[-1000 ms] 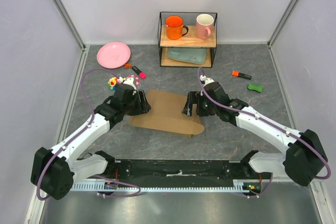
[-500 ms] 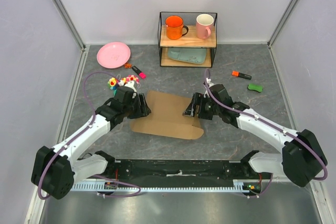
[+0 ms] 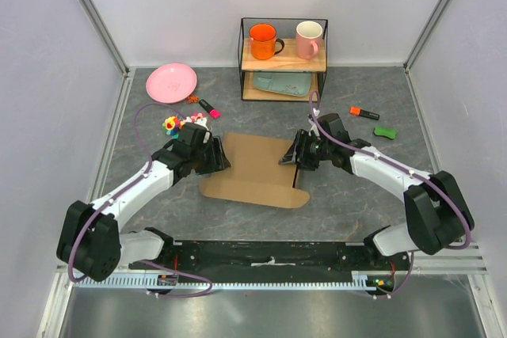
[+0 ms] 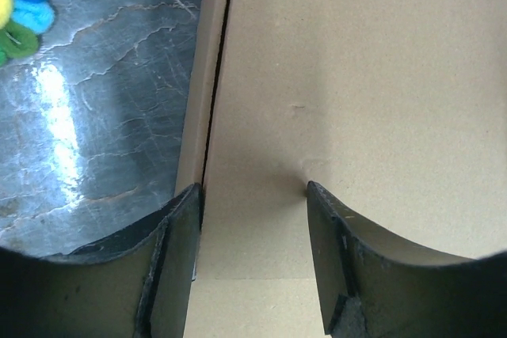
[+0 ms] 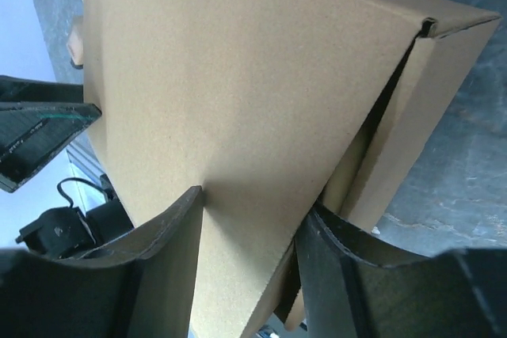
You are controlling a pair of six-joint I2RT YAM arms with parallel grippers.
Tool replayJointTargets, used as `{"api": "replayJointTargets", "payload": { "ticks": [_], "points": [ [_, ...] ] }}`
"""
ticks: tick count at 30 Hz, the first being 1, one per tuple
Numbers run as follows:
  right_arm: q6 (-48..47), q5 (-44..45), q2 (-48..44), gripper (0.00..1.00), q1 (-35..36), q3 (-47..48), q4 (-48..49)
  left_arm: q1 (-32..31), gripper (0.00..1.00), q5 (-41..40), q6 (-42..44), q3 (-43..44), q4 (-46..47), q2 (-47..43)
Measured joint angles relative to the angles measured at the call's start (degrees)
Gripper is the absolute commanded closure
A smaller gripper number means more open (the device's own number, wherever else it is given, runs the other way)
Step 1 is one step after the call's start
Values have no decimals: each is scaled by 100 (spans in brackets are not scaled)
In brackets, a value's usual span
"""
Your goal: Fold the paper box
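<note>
The paper box [image 3: 253, 165] is a brown cardboard box with side walls and its lid folded over, standing in the middle of the table. My left gripper [image 3: 217, 157] is over its left edge. In the left wrist view [image 4: 253, 187] the jaws stand apart and lie on the cardboard [image 4: 356, 77], one finger by the edge seam. My right gripper [image 3: 295, 156] is at the box's right edge, which is raised. In the right wrist view [image 5: 257, 199] one finger presses the top panel [image 5: 238, 77] and the other sits under its edge, between the layers.
A wire rack [image 3: 283, 59] at the back holds an orange mug [image 3: 263, 40] and a pink mug [image 3: 309, 39]. A pink plate [image 3: 171, 82], a marker [image 3: 209, 108] and a colourful toy [image 3: 176, 123] lie back left. An orange marker [image 3: 364, 112] and a green item [image 3: 385, 132] lie right.
My right arm has swung toward the back with its gripper still on the box's right edge. The box has stayed in about the same place. My left gripper has stayed nearly in place too.
</note>
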Motion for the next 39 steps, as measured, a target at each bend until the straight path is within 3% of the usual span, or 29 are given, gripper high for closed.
{"api": "replayJointTargets", "payload": {
  "ticks": [1, 4, 7, 12, 14, 17, 20, 21, 25, 33, 39],
  "points": [
    [-90, 57, 55, 31, -28, 127, -98, 7, 41, 15, -13, 2, 52, 37],
    [-402, 387, 87, 14, -39, 525, -474, 4, 41, 101, -125, 0, 234, 70],
    [-769, 793, -98, 5, -24, 898, -929, -24, 41, 197, -210, -61, 531, 20],
    [-1257, 1292, -516, 3, -24, 1600, -1648, -35, 41, 219, -267, -164, 743, -20],
    [-1392, 1508, -728, 7, -24, 1685, -1755, -35, 41, 216, -280, -164, 769, -20],
    [-1519, 1869, -1003, 21, -17, 1624, -1969, -42, 41, 219, -299, -164, 791, 11],
    [-1515, 1961, -1405, 38, -20, 1102, -1733, -46, 42, 229, -326, -164, 798, 46],
    [-1478, 1915, -1589, 49, -26, 828, -1589, -44, 42, 229, -334, -164, 802, 50],
    [-1318, 1469, -1875, 76, -24, 131, -1025, -46, 43, 234, -372, -168, 844, 68],
    [-1115, 868, -1049, 90, -22, -713, -66, -46, 44, 240, -407, -249, 916, 68],
    [-968, 697, -765, 90, -219, -992, 289, -46, 46, 275, -413, -358, 911, 31]
  ]
}}
